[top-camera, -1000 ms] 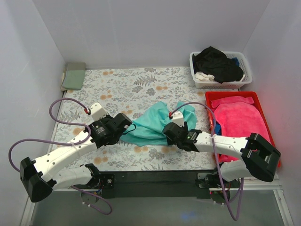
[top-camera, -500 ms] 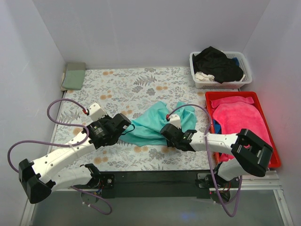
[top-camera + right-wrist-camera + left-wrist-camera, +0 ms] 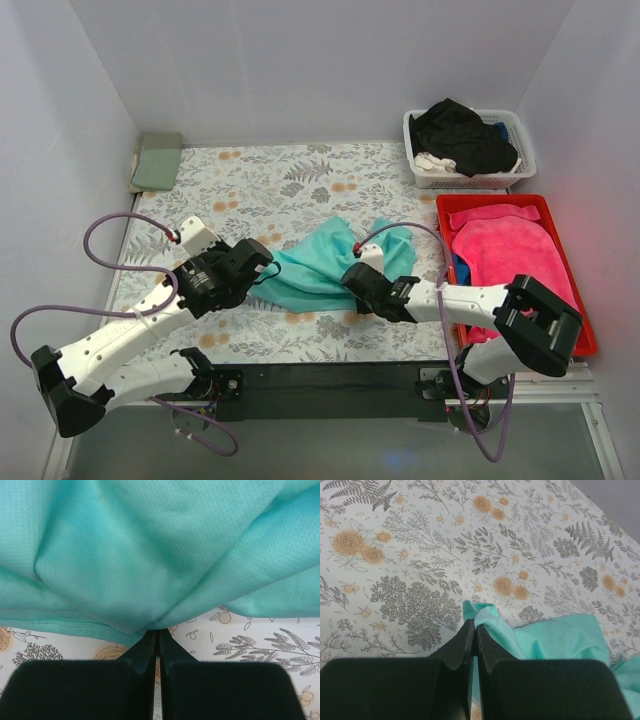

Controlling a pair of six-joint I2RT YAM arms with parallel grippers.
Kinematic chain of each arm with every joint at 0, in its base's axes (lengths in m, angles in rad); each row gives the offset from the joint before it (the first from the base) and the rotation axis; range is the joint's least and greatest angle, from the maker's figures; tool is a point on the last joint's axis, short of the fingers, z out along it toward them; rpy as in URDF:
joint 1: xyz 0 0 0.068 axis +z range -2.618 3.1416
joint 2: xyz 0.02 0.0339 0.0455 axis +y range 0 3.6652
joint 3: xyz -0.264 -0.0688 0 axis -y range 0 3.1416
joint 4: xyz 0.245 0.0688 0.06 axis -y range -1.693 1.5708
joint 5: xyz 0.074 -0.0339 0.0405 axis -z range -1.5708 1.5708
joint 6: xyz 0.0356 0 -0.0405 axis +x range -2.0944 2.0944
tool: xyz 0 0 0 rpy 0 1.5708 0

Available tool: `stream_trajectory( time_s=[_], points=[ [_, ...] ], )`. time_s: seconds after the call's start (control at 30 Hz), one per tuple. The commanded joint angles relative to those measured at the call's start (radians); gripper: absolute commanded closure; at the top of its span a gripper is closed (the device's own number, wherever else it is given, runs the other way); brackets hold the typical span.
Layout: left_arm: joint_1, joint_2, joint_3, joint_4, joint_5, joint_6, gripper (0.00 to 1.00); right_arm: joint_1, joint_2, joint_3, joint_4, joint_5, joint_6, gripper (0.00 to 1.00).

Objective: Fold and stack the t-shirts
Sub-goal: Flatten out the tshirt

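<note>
One broad counter [image 3: 300, 175], dressed in a grey cover printed with ferns and orange flowers, carries everything in view. Along its right edge sits a red tray [image 3: 490, 201] filled by a pink cloth [image 3: 505, 255], and behind that tray, in the far right corner, stands a white basket [image 3: 470, 181] with a black garment [image 3: 460, 135] heaped over its rim. The teal t-shirt [image 3: 325, 262] lies crumpled near the middle of the counter, a little toward the near edge, spread loosely between the two arms, with folds running across it and part of it raised off the cover. A folded sage-green tee [image 3: 158, 160] rests flat in the far left corner, well apart from the teal one. The left tool [image 3: 472, 623] is clenched on a small bunched corner of the teal fabric at the shirt's left end, its black fingers [image 3: 460, 642] pressed together, the pinched cloth poking up just above the tips. The right tool [image 3: 158, 631] is likewise clamped tight, its jaws meeting on the teal shirt's near right edge where a stitched hem gathers into creases, patterned cover showing just below the cloth.
</note>
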Motion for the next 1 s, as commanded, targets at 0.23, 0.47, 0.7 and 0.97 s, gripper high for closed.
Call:
stream_trajectory(
  time_s=[0.23, 0.47, 0.7, 0.97],
  points=[
    [0.003, -0.103, 0.209, 0.066, -0.104, 0.164, 1.0, 0.012, -0.289, 0.25, -0.231, 0.178, -0.163, 0.99],
    [0.003, -0.191, 0.295, 0.391, -0.13, 0.518, 1.0, 0.01, -0.333, 0.606, -0.268, 0.321, -0.433, 0.99],
    [0.003, -0.241, 0.413, 0.725, -0.129, 0.813, 1.0, 0.012, -0.271, 0.876, -0.237, 0.286, -0.62, 0.99],
    [0.003, -0.327, 0.519, 0.93, -0.017, 1.074, 1.0, 0.052, -0.313, 0.904, -0.183, 0.126, -0.694, 0.99]
  ],
)
